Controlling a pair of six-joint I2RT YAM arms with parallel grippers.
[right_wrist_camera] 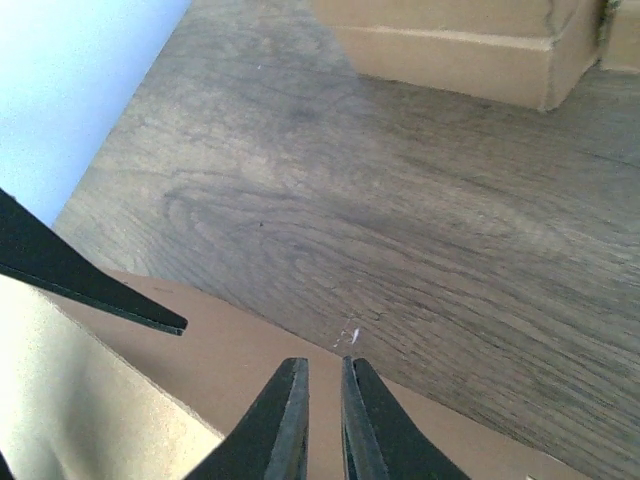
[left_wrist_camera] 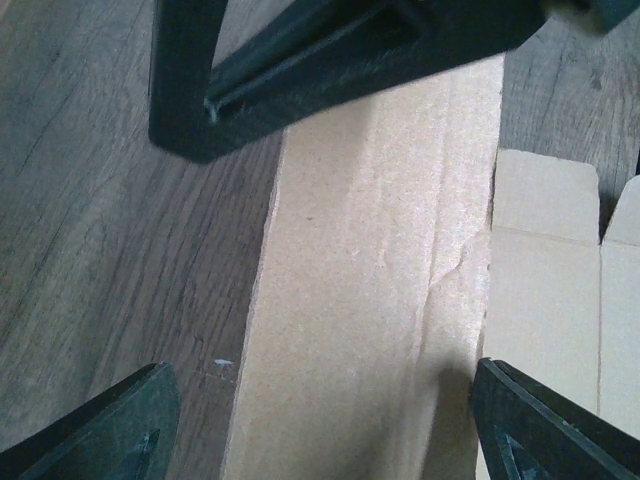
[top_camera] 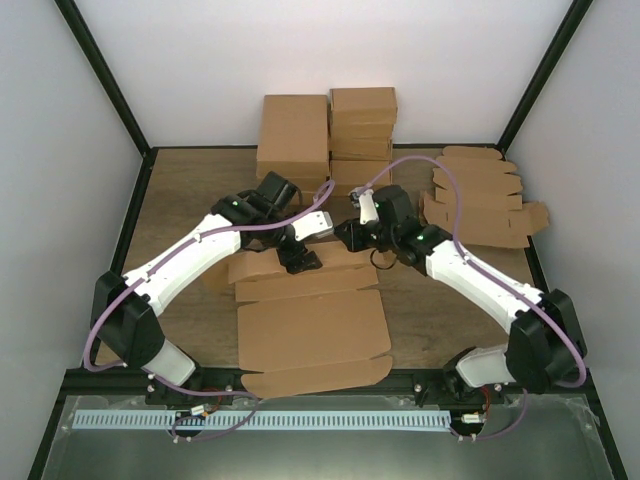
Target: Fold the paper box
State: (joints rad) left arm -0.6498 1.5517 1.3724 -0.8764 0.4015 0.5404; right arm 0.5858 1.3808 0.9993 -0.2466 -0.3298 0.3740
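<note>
The flat brown paper box point(top_camera: 312, 330) lies unfolded on the wooden table between the two arms. Both grippers are at its far edge. My left gripper point(top_camera: 298, 262) is wide open and straddles the box's far flap point(left_wrist_camera: 370, 300), one fingertip point(left_wrist_camera: 110, 425) on each side of it and nothing gripped. My right gripper point(top_camera: 352, 236) is just beyond it. In the right wrist view its fingers point(right_wrist_camera: 290, 420) are almost together, tips high over the flap's edge point(right_wrist_camera: 220, 365), with nothing visibly between them. The right fingers also show in the left wrist view point(left_wrist_camera: 300, 70).
Folded brown boxes point(top_camera: 328, 130) are stacked at the back of the table and also show in the right wrist view point(right_wrist_camera: 460, 40). Several flat box blanks point(top_camera: 480, 198) lie at the right. White walls and black frame posts close in the table.
</note>
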